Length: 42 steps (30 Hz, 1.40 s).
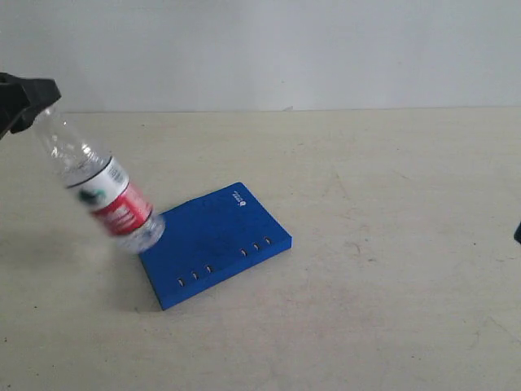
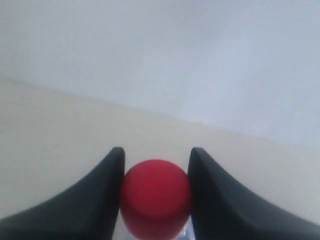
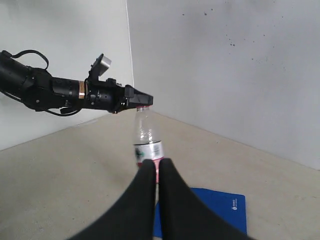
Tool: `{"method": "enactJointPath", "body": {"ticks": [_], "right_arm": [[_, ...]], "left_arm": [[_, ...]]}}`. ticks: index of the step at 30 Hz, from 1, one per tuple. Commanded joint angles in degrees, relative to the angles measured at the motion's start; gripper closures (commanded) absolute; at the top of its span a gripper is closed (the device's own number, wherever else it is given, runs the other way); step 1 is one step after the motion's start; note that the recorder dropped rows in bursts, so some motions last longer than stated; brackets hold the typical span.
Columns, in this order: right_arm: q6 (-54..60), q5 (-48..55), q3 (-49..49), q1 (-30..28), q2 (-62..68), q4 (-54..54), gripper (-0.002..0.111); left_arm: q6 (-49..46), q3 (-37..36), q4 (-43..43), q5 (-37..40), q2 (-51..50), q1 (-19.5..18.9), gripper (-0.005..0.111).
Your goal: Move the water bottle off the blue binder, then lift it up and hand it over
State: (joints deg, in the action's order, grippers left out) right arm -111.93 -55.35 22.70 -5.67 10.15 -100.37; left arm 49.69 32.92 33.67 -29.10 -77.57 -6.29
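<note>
- Water bottle (image 1: 102, 191): tilted in the exterior view, red cap (image 2: 156, 197) up and to the left, base down and to the right. The base overlaps the left corner of the blue binder (image 1: 216, 244). The image is blurred there, so contact between base and binder cannot be determined.
- Blue binder: lies flat on the table (image 1: 391, 204), set at an angle. The rivet row runs along its near edge and the white logo sits at its far corner.
- Left gripper (image 2: 156, 150): jaws part-way closed, one finger pressing each side of the red cap. It holds the water bottle by the cap end. In the exterior view it enters from the upper left edge.
- Right gripper (image 3: 156, 164): fingers pressed together with nothing between them. It is well apart from the bottle and aimed toward it, with the binder below and beyond its tips.
- Left arm (image 3: 75, 92): seen from the right wrist view, it extends level above the table to the bottle top.
- Wall (image 1: 285, 49): plain and pale, behind the far table edge.
</note>
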Motion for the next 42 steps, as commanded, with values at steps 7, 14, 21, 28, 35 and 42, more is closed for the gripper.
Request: {"method": "enactJointPath", "body": {"ticks": [7, 14, 21, 28, 35, 42], "right_arm": [[-0.14, 0.32, -0.20, 0.15, -0.33, 0.42, 0.109], [-4.08, -0.37, -0.20, 0.15, -0.33, 0.42, 0.109], [-4.58, -4.12, -0.20, 0.15, -0.33, 0.42, 0.109], [-4.68, -4.01, -0.20, 0.15, -0.33, 0.42, 0.109], [-4.62, -3.89, -0.20, 0.15, -0.33, 0.42, 0.109], [-4.62, -3.30, -0.20, 0.15, -0.33, 0.42, 0.109]], "left_arm": [[-10.21, -0.17, -0.74, -2.57, -1.57, -0.12, 0.102], [-30.87, -0.17, -18.66, -3.36, -4.57, -0.12, 0.102], [-50.63, 0.17, -26.43, -3.97, -7.53, -0.12, 0.102], [-50.78, 0.17, -26.43, -4.23, -10.14, -0.12, 0.095], [-50.89, 0.28, -27.49, -7.50, -10.14, -0.12, 0.050], [-63.59, 0.29, -36.29, -8.68, -6.52, -0.12, 0.042]]}}
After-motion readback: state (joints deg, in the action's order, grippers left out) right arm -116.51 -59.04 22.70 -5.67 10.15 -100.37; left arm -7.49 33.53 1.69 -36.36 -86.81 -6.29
